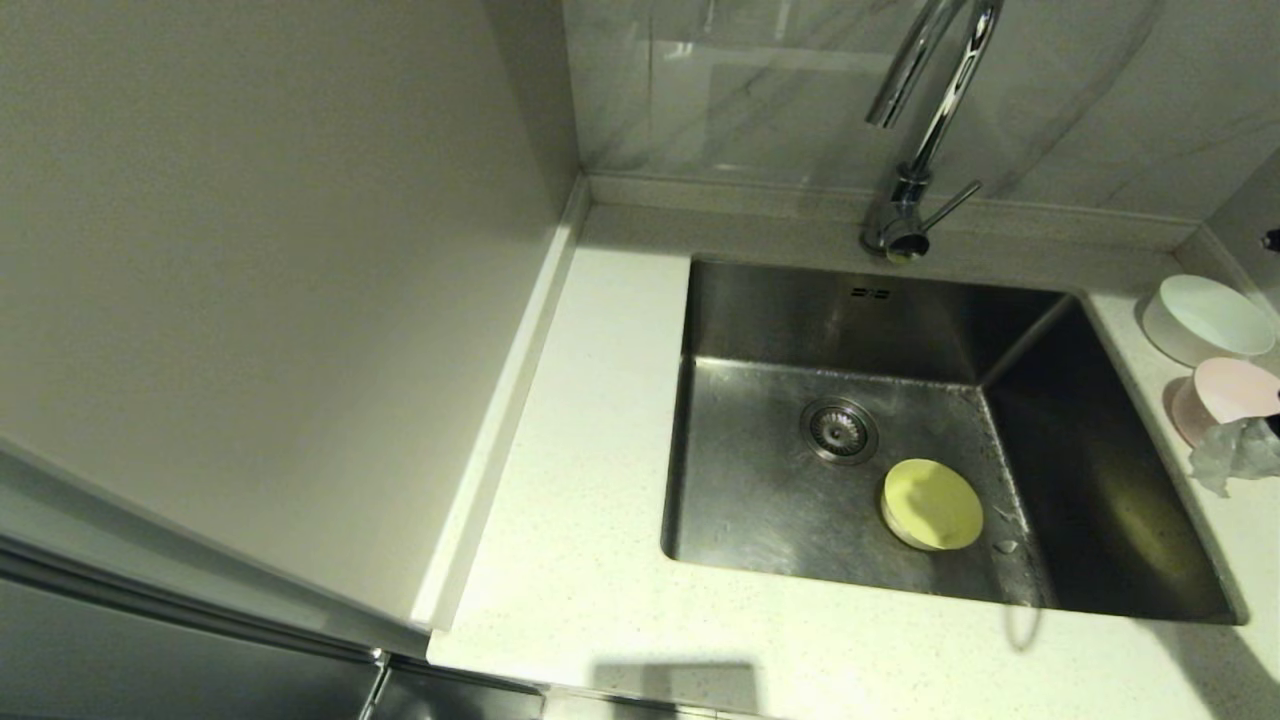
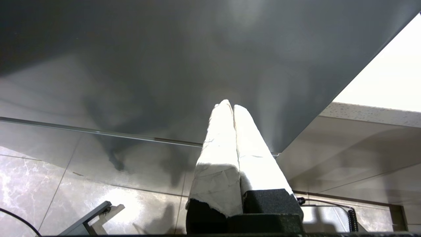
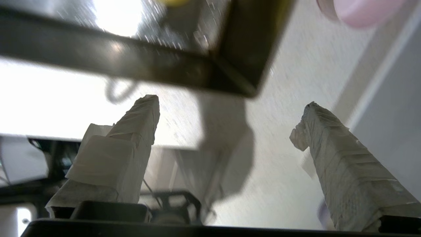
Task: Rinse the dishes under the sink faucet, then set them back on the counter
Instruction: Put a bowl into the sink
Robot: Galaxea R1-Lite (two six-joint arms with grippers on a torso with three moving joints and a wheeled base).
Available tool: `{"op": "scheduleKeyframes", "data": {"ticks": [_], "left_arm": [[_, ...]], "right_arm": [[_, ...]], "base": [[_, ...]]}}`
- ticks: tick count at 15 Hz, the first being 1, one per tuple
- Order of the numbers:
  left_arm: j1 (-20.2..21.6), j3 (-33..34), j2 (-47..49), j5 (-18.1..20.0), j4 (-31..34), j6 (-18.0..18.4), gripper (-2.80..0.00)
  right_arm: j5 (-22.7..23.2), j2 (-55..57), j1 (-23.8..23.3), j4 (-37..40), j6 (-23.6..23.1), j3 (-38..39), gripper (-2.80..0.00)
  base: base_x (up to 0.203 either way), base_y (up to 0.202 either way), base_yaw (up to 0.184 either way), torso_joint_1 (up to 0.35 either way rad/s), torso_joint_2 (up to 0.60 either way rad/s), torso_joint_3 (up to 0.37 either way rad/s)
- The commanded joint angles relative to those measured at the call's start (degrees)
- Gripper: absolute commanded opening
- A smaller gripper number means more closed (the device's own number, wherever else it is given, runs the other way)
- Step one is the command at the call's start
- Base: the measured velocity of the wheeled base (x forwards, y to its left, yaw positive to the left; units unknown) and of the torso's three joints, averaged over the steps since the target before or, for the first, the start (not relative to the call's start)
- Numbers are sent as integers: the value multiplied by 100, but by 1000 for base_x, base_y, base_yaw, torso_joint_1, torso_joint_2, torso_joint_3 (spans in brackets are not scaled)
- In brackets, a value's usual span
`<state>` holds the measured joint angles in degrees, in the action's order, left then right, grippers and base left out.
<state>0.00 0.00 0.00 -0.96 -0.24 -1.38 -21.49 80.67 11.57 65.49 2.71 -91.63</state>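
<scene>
The yellow-green bowl (image 1: 932, 504) sits on the floor of the steel sink (image 1: 760, 330), to the front right of the round drain (image 1: 839, 430). The white bowl (image 1: 1206, 318) and the pale pink bowl (image 1: 1232, 396) stand on the counter (image 1: 560, 480) right of the sink. The chrome faucet (image 1: 925, 130) rises behind the basin. My right gripper (image 3: 230, 110) is open over the counter by the sink's front right corner, with the pink bowl (image 3: 358, 11) beyond it; one taped fingertip (image 1: 1235, 450) shows at the head view's right edge. My left gripper (image 2: 229, 105) is shut, empty, below counter height.
A grey cabinet side (image 1: 250, 260) stands along the counter's left. Grey marbled wall tiles (image 1: 1100, 90) back the counter. In the left wrist view there is glossy tiled floor (image 2: 65, 194) and the cabinet front (image 2: 164, 59).
</scene>
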Motion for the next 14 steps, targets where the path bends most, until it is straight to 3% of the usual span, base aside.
{"op": "scheduleKeyframes", "data": {"ticks": [1, 10, 14], "left_arm": [[0, 0, -9, -1, -2, -3, -280], [0, 0, -9, -1, -2, -3, -280], [0, 0, -9, -1, -2, -3, -280]], "right_arm": [[-8, 330, -313, 437, -74, -410, 0], [251, 1766, -1971, -986, -130, -714, 0], [487, 2301, -2451, -1632, -218, -789, 0]], "base": [[0, 0, 0, 0, 0, 0], [0, 0, 0, 0, 0, 0], [0, 0, 0, 0, 0, 0]]}}
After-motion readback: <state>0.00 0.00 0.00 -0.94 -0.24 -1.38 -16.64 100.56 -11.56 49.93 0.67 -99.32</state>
